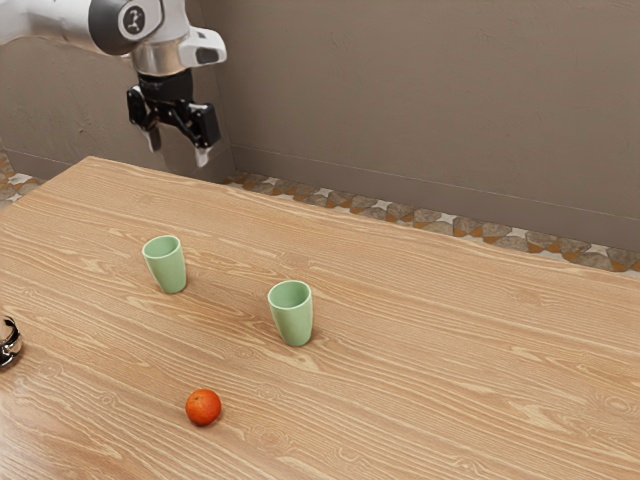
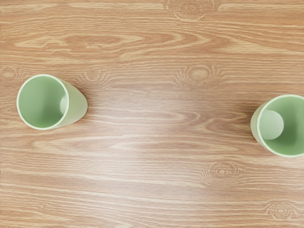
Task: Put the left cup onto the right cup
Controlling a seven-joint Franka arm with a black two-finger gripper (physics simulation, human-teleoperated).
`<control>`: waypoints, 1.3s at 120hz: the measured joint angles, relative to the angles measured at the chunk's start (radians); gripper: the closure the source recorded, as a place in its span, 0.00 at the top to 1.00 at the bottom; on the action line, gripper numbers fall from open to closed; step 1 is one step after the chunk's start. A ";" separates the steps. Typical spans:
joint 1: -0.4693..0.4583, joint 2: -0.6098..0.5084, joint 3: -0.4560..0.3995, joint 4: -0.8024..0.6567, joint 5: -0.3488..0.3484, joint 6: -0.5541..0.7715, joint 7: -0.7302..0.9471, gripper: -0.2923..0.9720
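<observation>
Two pale green cups stand upright on the wooden table [image 1: 450,330]. The left cup [image 1: 165,263] is toward the exterior view's left; the right cup [image 1: 291,312] stands nearer the middle. From above, the wrist view looks into both mouths, one cup [image 2: 50,101] and the other cup [image 2: 280,125], a wide stretch of bare wood between them. My gripper [image 1: 178,148] hangs high above the table's far edge, up and behind the left cup. Its fingers are spread open with nothing between them.
A small orange [image 1: 203,406] lies near the table's front, in front of the two cups. A dark metal object [image 1: 8,342] shows at the exterior view's left edge. A pebble strip [image 1: 450,222] runs along the wall behind the table.
</observation>
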 joint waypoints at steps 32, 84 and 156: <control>-0.001 0.060 0.023 -0.001 0.020 0.000 0.001 0.77; 0.026 0.163 0.166 -0.144 -0.009 0.210 0.066 0.77; 0.065 0.323 0.255 -0.195 -0.106 0.519 0.256 0.77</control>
